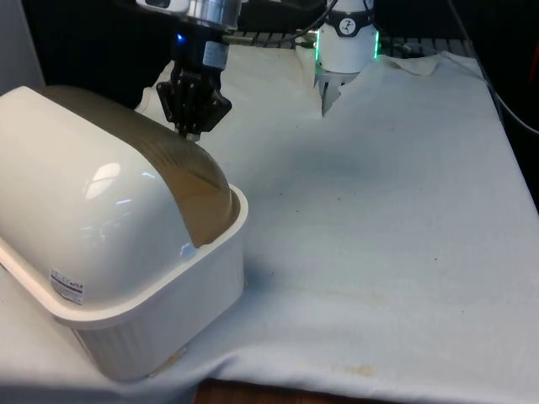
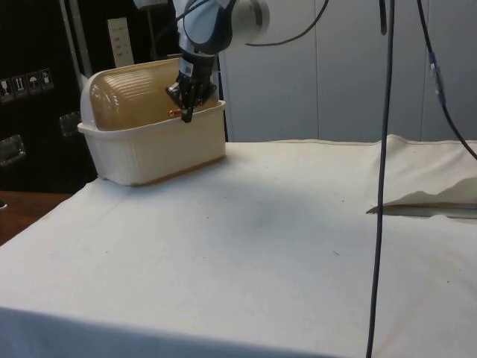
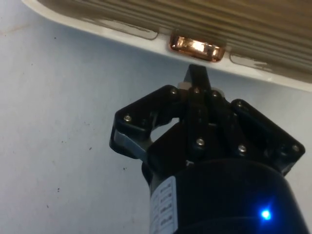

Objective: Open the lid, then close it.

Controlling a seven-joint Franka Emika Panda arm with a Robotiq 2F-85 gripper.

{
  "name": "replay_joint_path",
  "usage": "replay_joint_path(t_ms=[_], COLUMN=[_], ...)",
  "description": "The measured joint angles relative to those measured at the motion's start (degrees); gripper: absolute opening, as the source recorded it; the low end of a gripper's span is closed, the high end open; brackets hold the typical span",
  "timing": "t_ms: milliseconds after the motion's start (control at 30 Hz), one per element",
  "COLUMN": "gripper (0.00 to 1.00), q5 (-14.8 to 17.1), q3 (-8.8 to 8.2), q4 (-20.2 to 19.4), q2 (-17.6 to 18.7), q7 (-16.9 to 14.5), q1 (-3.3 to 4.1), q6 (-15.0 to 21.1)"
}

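Gripper (image 3: 196, 78) pinched closed, empty, tip just short of lid handle (image 3: 197, 46); bread box (image 1: 160, 286) lid (image 1: 109, 181) down.

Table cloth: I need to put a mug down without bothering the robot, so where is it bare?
The white cloth lies bare from the bread box across to the front view's right edge. It is crowded at the bread box's lid, where the gripper works.

Table (image 1: 379, 252) covered by a white cloth (image 2: 246, 246), creased at one edge. One cream bread box (image 1: 160, 303) stands directly on it.
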Motion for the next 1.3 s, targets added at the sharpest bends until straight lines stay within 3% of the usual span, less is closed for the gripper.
replay_joint_path(t_ms=[633,1300], gripper=[0.00,0.00], q5=[0.0,0.0], q3=[0.00,-0.11], q4=[-0.5,1.8], q2=[0.2,-0.1], q7=[3.4,7.8], q1=[0.06,0.00], q6=[-0.3,-3.8])
